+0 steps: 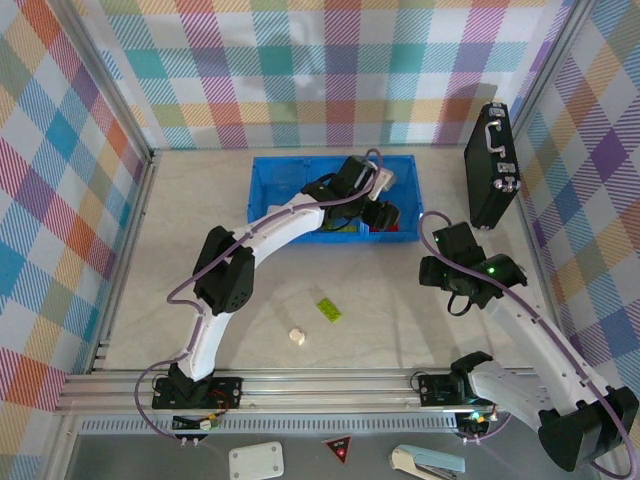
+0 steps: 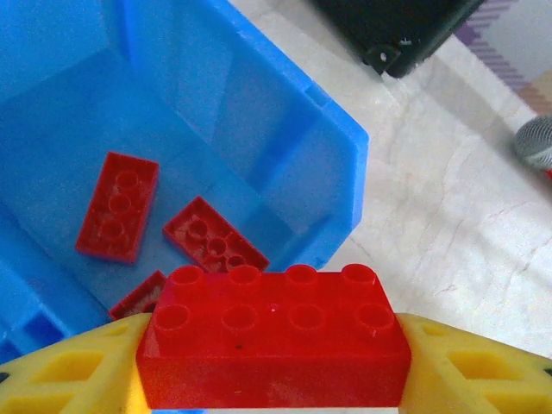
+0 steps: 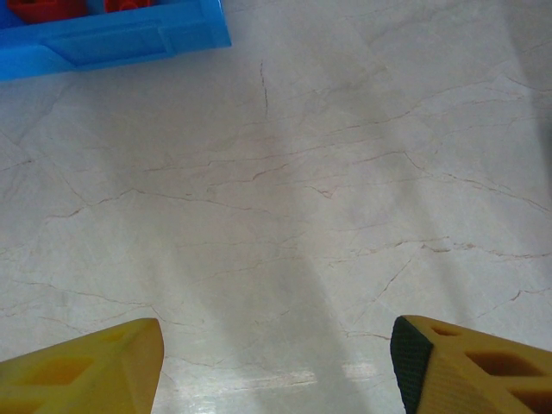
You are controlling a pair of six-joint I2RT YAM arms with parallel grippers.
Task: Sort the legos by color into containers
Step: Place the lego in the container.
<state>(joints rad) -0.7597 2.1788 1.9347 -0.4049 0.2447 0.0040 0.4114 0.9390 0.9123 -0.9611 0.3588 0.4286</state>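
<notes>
The left claw (image 2: 272, 349) has its two yellow fingers (image 2: 60, 375) spread partway and clamped on a red brick (image 2: 272, 336), an eight-stud piece gripped by its short ends with the studs facing the wrist camera. Seen from above, this claw hangs over the right end of the blue tray (image 1: 270, 170). Below and just ahead of the claw, three more red bricks (image 2: 118, 205) lie on the floor of that end compartment (image 2: 250, 112). One lies flat off to the claw's left, one sits just ahead of it, and the third is partly hidden behind the held brick. The tray's corner wall rises ahead and to the right of the claw. Past it runs the pale marbled surface (image 2: 448, 224), and farther on is a corner of a black case (image 2: 397, 26). The right claw (image 3: 276, 354) has its fingers spread wide with nothing between them, and it hovers over bare surface. The tray's near corner lies ahead of this claw and to its left, with red pieces showing inside. A green brick (image 1: 327, 309) and a cream brick (image 1: 296, 337) lie on the surface well behind the left claw, toward the arm bases and off to the right claw's left. They are near each other but not touching, and neither claw touches them.
</notes>
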